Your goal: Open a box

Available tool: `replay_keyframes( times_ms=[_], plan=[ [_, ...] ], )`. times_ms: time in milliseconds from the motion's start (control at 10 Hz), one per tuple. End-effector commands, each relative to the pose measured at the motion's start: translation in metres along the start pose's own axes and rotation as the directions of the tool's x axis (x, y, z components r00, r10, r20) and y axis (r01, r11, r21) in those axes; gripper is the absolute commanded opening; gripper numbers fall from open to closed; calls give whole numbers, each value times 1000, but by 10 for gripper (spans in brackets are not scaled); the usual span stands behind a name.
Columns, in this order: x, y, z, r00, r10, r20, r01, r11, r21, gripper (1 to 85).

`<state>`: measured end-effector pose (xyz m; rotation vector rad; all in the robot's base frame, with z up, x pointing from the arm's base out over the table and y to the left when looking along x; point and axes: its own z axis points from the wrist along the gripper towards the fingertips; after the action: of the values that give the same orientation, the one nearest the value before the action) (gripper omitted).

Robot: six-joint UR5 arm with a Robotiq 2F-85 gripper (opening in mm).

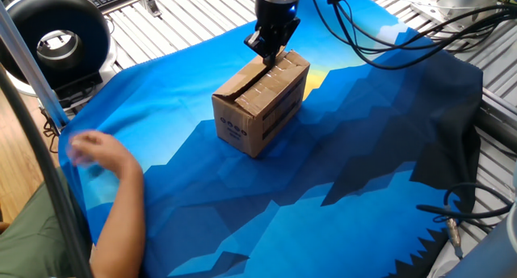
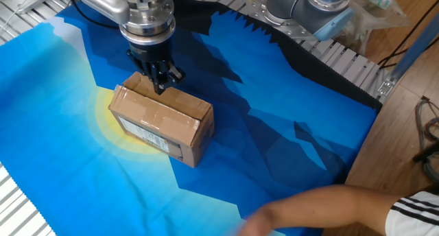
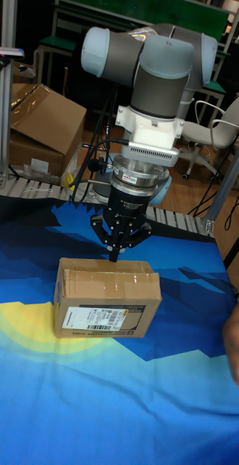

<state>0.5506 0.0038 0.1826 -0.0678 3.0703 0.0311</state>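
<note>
Right now my gripper [image 3: 115,254] hangs straight down over the far top edge of the cardboard box [image 3: 104,296], its two fingers drawn together into a single point with nothing held between them. That point sits at the box's top face; whether it actually touches the cardboard I cannot tell. In one fixed view the tips [image 1: 267,60] meet the top near its far end, close to the seam between the flaps. The box [image 1: 261,104] stands on a blue cloth [image 1: 339,181] with a yellow patch, near the middle of the table. Its flaps are shut and clear tape runs along the top [image 2: 159,111]; a white label is on one long side and dark printing on a short end. A person's hand [image 1: 101,153], blurred, moves above the cloth's edge, well apart from the box.
</note>
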Motion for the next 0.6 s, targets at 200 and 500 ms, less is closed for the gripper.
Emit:
replay_keyframes(
  times_ms=[200,500],
  plan=[
    [-1,1,-1,1000,-1,3,1,1000,-5,13],
    [2,-1,-1,1000,-16,-10,16,1000,2,13]
  ],
)
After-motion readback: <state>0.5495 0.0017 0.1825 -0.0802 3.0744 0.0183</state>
